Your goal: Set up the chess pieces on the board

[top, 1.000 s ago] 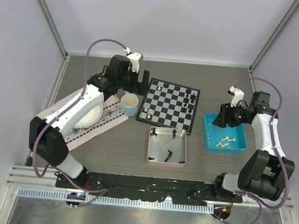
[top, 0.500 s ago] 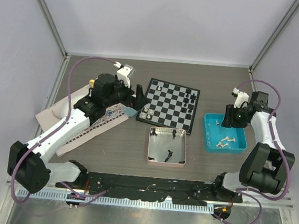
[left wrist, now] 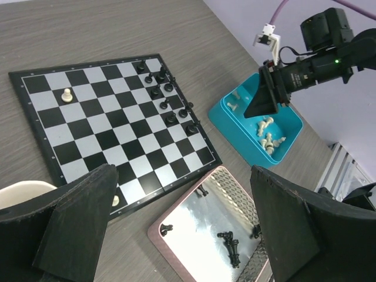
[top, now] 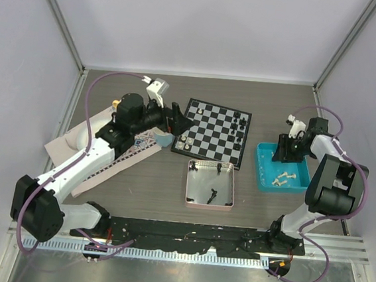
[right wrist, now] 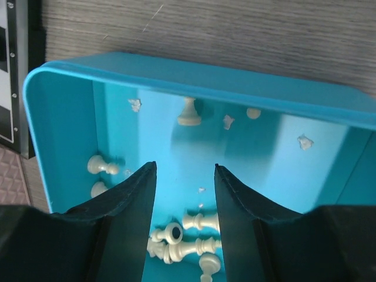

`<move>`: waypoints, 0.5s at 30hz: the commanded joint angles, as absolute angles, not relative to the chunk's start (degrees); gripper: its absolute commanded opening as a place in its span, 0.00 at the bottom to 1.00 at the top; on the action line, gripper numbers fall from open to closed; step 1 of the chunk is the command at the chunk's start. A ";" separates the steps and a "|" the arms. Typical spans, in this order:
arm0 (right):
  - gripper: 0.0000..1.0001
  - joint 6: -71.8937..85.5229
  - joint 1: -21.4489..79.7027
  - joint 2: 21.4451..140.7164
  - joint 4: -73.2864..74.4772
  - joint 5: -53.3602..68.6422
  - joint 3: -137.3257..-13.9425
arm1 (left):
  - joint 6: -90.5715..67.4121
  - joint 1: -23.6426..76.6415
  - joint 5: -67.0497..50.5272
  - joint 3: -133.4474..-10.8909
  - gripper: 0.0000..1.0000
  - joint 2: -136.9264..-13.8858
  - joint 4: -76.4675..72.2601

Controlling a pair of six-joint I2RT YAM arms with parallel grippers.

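The board [top: 212, 135] lies mid-table, with several black chess pieces [top: 238, 127] along its right side and a few white ones [top: 184, 141] at its near left corner. More white pieces [top: 282, 179] lie in the blue tray [top: 260, 168]. My right gripper [top: 284, 150] hangs over that tray's far end. In the right wrist view it [right wrist: 185, 170] is open, nothing between its fingers, and white pieces [right wrist: 188, 235] lie on the tray floor [right wrist: 64, 129] below. My left gripper [top: 177, 118] is wide open and empty beside the board's left edge, above the board [left wrist: 111, 129].
A pink tray [top: 188, 181] with a few black pieces [top: 212, 196] sits in front of the board; the left wrist view shows it [left wrist: 170, 241] too. A pale cup [top: 163, 139] and a patterned mat [top: 116, 157] lie under the left arm.
The left arm has swung its elbow out to the left, its gripper staying by the board's left edge. The right arm has folded in tighter over the blue tray.
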State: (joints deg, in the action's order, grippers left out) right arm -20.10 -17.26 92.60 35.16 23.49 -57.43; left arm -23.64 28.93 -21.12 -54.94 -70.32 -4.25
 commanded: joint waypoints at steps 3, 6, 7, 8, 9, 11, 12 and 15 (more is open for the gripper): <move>0.50 -18.02 -16.53 95.80 29.53 24.52 -59.76 | -26.28 29.00 -23.29 -55.02 1.00 -71.10 -8.61; 0.50 -17.75 -15.91 96.59 28.39 24.17 -59.77 | -26.72 29.00 -23.38 -55.02 1.00 -71.19 -8.44; 0.50 -17.58 -15.82 96.59 27.61 24.00 -59.68 | -26.81 29.00 -23.47 -55.02 1.00 -71.10 -8.26; 0.50 -17.49 -15.73 96.68 27.08 23.91 -59.33 | -26.81 29.00 -23.38 -54.93 0.99 -70.93 -8.26; 0.50 -17.32 -15.56 96.77 26.64 23.65 -59.15 | -26.98 29.00 -23.29 -54.84 1.00 -70.93 -8.35; 0.49 -17.05 -15.21 96.94 25.58 23.47 -58.71 | -27.07 29.00 -23.20 -54.58 1.00 -70.75 -8.44; 0.49 -16.96 -14.77 97.03 25.05 23.03 -58.54 | -27.16 29.00 -23.20 -54.67 1.00 -70.75 -8.35; 0.47 -16.88 -13.98 97.21 23.65 22.06 -57.83 | -27.25 29.00 -23.20 -54.67 1.00 -70.75 -8.35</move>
